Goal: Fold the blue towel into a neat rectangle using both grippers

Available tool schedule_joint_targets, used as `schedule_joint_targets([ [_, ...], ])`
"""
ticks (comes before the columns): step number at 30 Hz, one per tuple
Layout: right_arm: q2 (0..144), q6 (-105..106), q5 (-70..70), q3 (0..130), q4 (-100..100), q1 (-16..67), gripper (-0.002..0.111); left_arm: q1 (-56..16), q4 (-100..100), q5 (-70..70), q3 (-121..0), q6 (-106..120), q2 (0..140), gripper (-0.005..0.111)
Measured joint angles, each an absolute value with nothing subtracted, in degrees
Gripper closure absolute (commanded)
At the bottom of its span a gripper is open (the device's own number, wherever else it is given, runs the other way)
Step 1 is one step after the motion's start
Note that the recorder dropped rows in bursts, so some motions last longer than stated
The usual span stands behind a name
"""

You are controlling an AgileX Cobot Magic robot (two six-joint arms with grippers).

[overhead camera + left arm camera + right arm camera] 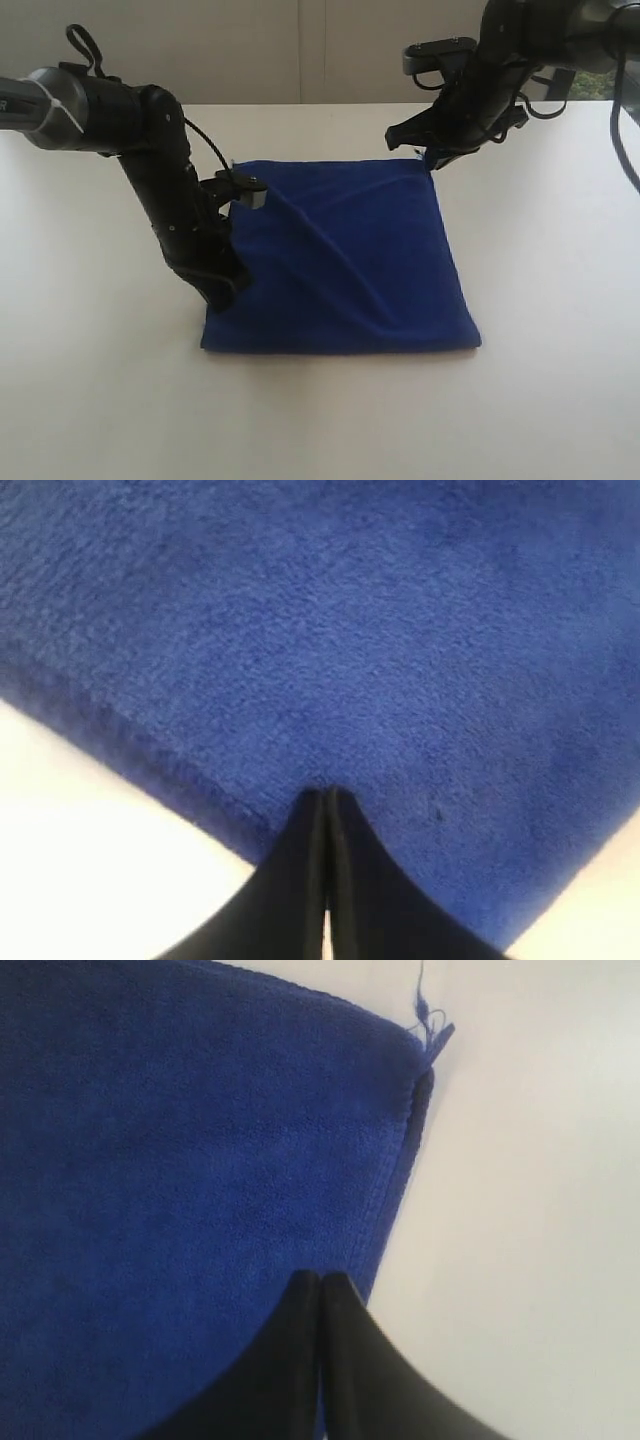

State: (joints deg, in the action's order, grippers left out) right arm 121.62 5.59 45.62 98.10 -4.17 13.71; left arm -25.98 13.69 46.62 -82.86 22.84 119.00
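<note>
The blue towel (pixel 350 260) lies spread on the white table (pixel 540 300), with a crease running diagonally across it. My left gripper (pixel 224 290) reaches down to the towel's left edge near the front. In the left wrist view its jaws (pixel 326 794) are shut, and the tips pinch the towel (pixel 330 640) just inside a corner that the fingers hide. My right gripper (pixel 430 156) is at the far right corner. Its jaws (pixel 320 1278) are shut above the towel (pixel 170 1160) beside the hemmed edge, short of the frayed corner (pixel 432 1034). I cannot make out the white tag.
Bare white table surrounds the towel on all sides. A pale wall (pixel 300 50) stands behind the table's far edge. Black cables (pixel 625 120) hang from the right arm at the far right.
</note>
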Motion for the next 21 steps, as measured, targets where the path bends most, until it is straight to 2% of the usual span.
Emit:
schedule_joint_targets([
  [8,121.6,5.6,45.9,98.1,-4.2,13.7,0.108,-26.0,6.2,49.3,-82.7,17.2,118.4,0.107],
  [21,121.6,6.6,46.1,98.1,-10.9,13.7,0.108,-26.0,5.1,49.0,-83.6,16.9,113.6,0.107],
])
